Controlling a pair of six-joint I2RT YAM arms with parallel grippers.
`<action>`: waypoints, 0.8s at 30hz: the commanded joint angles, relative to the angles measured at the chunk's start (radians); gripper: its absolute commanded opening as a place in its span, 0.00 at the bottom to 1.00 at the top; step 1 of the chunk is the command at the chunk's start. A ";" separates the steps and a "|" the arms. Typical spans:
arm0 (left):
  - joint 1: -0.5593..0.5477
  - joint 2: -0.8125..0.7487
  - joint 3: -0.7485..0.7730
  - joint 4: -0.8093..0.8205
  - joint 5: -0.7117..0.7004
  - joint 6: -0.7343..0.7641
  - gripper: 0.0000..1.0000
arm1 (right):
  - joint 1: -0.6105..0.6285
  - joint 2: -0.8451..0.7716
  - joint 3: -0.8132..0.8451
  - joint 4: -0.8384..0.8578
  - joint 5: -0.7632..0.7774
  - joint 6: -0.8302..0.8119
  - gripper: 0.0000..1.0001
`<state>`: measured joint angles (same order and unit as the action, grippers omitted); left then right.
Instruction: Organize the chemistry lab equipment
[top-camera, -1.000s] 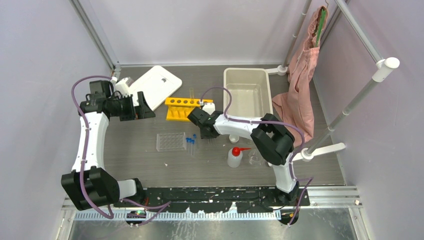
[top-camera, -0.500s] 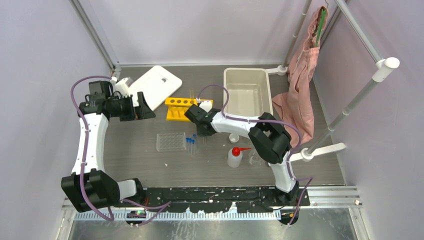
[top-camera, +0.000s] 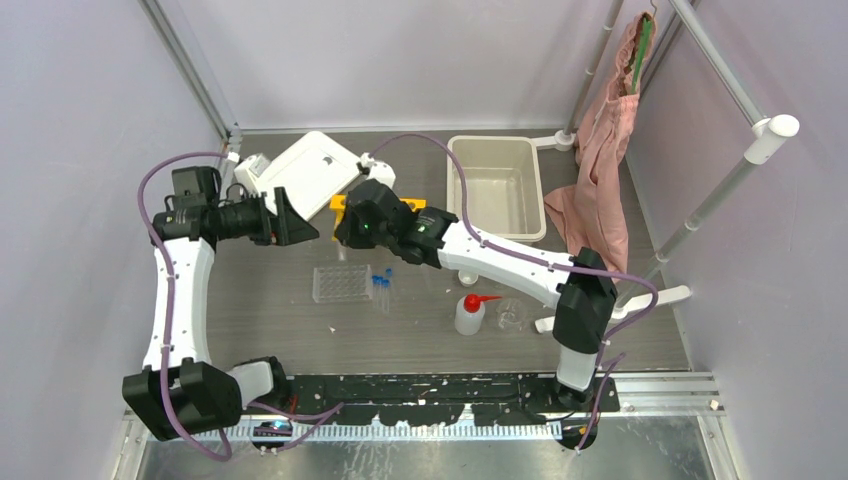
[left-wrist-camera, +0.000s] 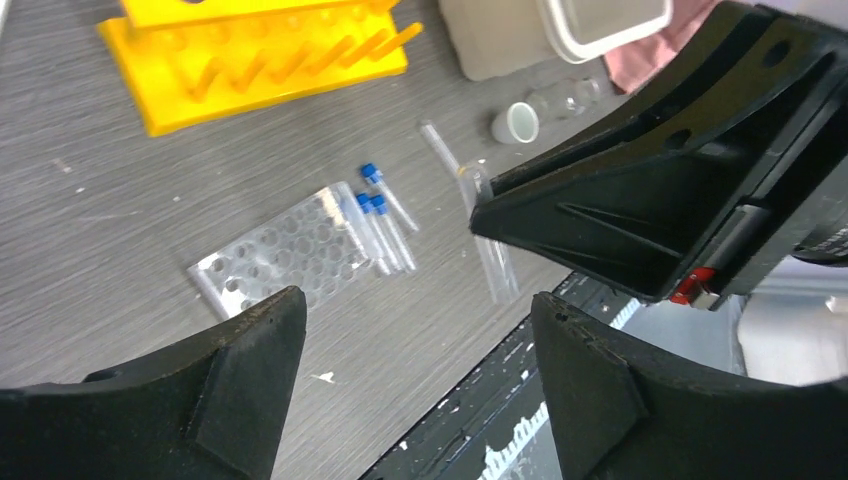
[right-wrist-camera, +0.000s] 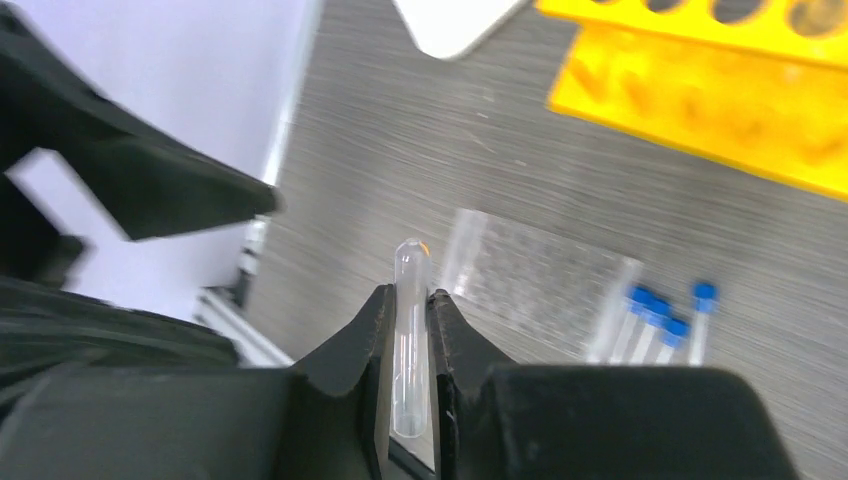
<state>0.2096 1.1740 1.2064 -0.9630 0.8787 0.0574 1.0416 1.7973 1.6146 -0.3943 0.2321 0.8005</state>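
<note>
While most of the equipment lies loose on the table (top-camera: 260, 320), the organizing looks barely begun. At the left of the overhead view, the left fingers (top-camera: 290, 222) stand wide apart above the table with nothing between them. Just right of them, near centre, the right fingers (right-wrist-camera: 355, 365) are clamped on a single glass tube (right-wrist-camera: 409, 330), held up off the table close to the yellow rack (left-wrist-camera: 260, 60). One of the rack's holes seems to hold a tube, while others look empty. Below, at mid-frame, the clear tray (top-camera: 340, 283) lies flat with the blue-capped vials (top-camera: 381, 284) lying against its right edge, none seated in it. More loose tubes (left-wrist-camera: 495, 260) rest on the table nearby. Farther right stand the squeeze bottle (top-camera: 467, 313) and the beakers (top-camera: 512, 315), with the tiny white cup (left-wrist-camera: 516, 123) not far off. By this reading, racking the tubes, sorting the vials and gathering the vessels all remain to be done. No brand, label or writing is legible on anything.
</note>
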 joint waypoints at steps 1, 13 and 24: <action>0.004 -0.051 -0.003 -0.002 0.160 0.016 0.81 | 0.020 -0.003 0.099 0.118 -0.024 0.063 0.01; 0.004 -0.039 -0.011 -0.001 0.212 0.014 0.58 | 0.043 0.042 0.187 0.209 -0.010 0.103 0.01; 0.004 -0.032 -0.019 -0.006 0.207 0.034 0.23 | 0.053 0.067 0.216 0.224 0.012 0.105 0.01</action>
<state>0.2100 1.1439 1.1873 -0.9630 1.0576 0.0643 1.0878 1.8820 1.7866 -0.2382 0.2161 0.8936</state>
